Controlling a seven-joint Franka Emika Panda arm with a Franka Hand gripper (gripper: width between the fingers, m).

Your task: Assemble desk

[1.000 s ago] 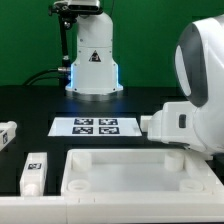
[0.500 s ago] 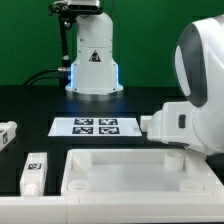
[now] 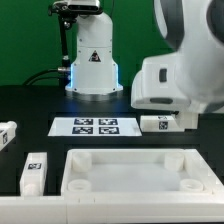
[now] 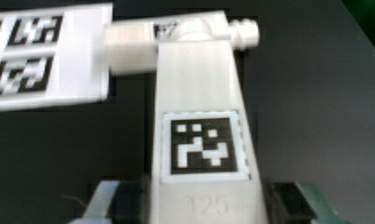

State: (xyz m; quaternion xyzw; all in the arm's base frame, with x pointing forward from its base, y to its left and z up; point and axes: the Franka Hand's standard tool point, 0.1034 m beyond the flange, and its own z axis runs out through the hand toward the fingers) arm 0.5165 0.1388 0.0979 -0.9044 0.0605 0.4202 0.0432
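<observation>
Grasping tagged leg (image 4: 198, 110) w/ claw (image 4: 198, 202), at marker board (image 3: 93, 126) end, exterior view's right, beyond tabletop (image 3: 130, 153) on worktop (image 3: 30, 105).

The marker board (image 3: 95, 126) is lying flat near the middle of the black table (image 3: 30, 105), showing its four tags, while a green backdrop (image 3: 25, 40) is standing at the far side, with a dark cable (image 3: 42, 74) trailing on the exterior view's left.
</observation>
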